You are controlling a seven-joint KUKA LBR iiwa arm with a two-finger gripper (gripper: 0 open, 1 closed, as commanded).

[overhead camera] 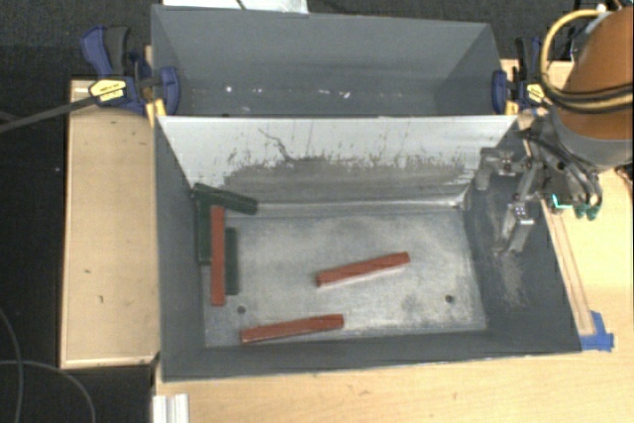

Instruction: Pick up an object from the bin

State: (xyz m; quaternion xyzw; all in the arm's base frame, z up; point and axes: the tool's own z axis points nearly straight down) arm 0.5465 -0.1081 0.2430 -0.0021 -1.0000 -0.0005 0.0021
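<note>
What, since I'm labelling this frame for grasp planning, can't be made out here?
- Arm: cut off by the camera view's right edge.
- Gripper: too small against the bin's right wall to tell whether it touches it.
- Green bars and left red bar: bunched together; which lies on top is unclear.
- Dark specks on the floor: too small to identify.
</note>
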